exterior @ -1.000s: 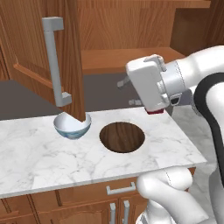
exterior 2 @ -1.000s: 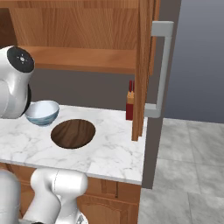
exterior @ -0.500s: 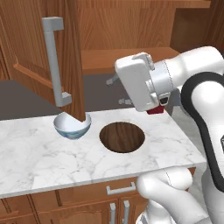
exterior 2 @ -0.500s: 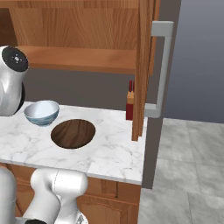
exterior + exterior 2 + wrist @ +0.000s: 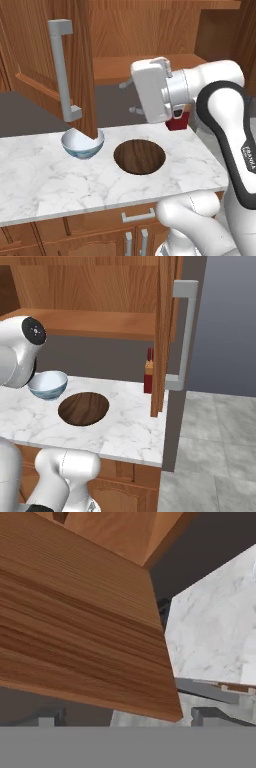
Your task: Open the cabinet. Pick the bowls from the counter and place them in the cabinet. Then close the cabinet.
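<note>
The cabinet [image 5: 135, 67] stands with both doors swung open, its shelf bare. Its left door [image 5: 82, 75] carries a long grey handle [image 5: 61, 70], and the right door [image 5: 162, 331] shows edge-on. On the counter [image 5: 45, 180] the white bowl with pale blue outside [image 5: 82, 144] sits just under the left door's lower corner. The dark brown wooden bowl [image 5: 140, 156] lies to its right. My gripper [image 5: 129, 97] hovers open and empty above the wooden bowl, fingers pointing left at the door. In the hand view the fingertips [image 5: 207, 714] frame the wooden door panel [image 5: 75, 622].
A red knife block stands at the counter's back right, near the right door and its handle [image 5: 185, 336]. Both bowls [image 5: 48, 384] [image 5: 83, 408] also sit left of it there. Drawers with short handles [image 5: 137, 216] run below the counter edge.
My hand has moved left from over the counter's right part to above the wooden bowl, nearer the left door. The jaws stayed open. The bowls have not moved.
</note>
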Available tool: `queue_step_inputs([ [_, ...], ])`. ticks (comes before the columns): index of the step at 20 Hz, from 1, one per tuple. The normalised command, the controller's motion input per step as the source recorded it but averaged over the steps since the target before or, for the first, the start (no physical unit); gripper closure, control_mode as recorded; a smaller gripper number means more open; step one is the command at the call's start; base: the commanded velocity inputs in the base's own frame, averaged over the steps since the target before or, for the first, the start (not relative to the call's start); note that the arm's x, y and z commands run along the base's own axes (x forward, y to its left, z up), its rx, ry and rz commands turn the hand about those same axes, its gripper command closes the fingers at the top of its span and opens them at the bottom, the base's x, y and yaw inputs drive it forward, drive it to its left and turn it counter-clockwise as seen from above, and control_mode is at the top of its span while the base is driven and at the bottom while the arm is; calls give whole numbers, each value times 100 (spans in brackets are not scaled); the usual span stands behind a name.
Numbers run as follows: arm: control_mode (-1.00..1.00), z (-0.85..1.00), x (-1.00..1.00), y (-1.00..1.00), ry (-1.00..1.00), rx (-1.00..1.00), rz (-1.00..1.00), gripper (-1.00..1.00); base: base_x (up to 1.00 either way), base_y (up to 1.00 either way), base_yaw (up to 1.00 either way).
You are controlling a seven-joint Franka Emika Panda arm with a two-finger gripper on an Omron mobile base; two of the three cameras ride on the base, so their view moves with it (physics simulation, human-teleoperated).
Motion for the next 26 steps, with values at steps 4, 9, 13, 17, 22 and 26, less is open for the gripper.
queue_step_inputs([
  [4,-100,0,14,20,4,5,-1,-100,0,0,0],
  [9,-100,0,0,31,0,3,0,-100,0,0,0],
  [13,-100,-3,0,49,5,4,0,-100,0,0,0],
  [17,-100,0,1,38,10,6,1,-100,0,0,0],
  [22,-100,0,12,7,11,10,1,-100,0,0,0],
  [26,-100,-10,-8,62,8,9,2,-100,0,0,0],
])
